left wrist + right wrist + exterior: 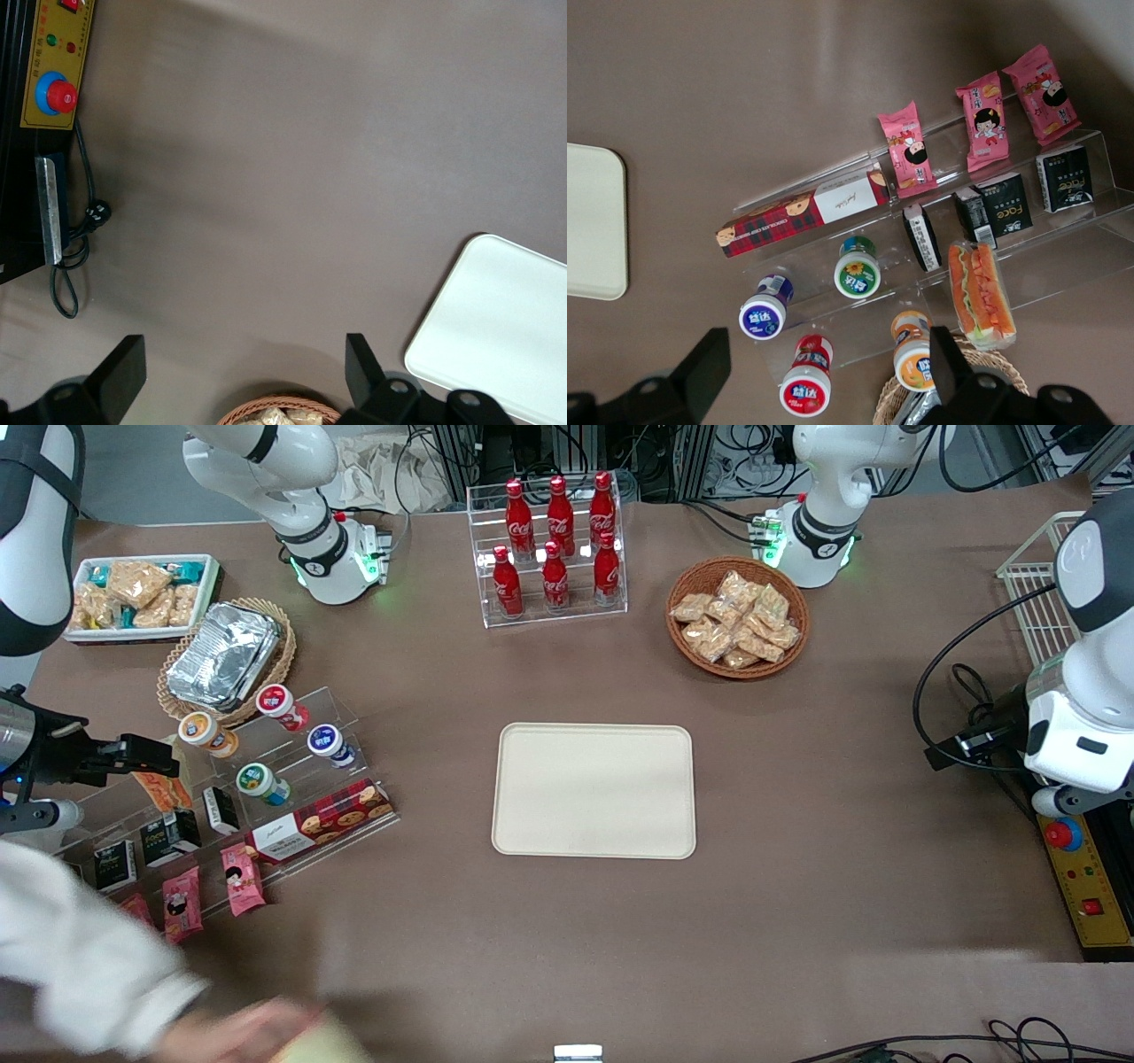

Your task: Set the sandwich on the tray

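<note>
Open gripper (824,372) hovers above sandwich (981,295) (apparently unobstructed), cups (857,274) alongside.

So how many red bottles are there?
6 bottles in the clear rack: three in the row nearer the camera, three on the step above. The open hand hovers over the snack shelf.

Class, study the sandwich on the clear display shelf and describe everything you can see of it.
The sandwich is a clear-wrapped wedge of pale bread showing orange, pink and green filling layers. It lies flat on an upper step of the clear acrylic stand, beside the black boxes and an orange-lidded cup. Nothing grips it; the open gripper hovers above the stand. The tray lies bare.
</note>
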{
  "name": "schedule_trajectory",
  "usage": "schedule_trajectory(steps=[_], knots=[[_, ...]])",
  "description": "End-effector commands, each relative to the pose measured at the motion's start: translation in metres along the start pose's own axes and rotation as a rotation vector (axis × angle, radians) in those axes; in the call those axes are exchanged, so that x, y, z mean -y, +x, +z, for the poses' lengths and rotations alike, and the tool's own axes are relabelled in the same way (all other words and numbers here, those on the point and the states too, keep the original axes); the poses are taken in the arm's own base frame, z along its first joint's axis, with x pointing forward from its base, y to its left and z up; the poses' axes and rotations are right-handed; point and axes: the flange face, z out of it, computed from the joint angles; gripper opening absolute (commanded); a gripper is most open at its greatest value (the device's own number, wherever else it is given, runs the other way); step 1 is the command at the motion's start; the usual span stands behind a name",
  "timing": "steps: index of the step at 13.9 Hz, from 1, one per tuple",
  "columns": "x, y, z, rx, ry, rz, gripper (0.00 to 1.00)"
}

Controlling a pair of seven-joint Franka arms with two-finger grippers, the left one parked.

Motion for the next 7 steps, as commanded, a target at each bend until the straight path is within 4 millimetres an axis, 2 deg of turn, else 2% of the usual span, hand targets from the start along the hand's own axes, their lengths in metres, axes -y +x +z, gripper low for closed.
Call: schedule_trajectory(steps=[1, 7], knots=[[0.0017, -0.0030, -0.0068, -0.014, -0.003, -0.007, 1.00], [-0.0066, -0.0036, -0.0045, -0.007, 0.000, 0.002, 1.00]])
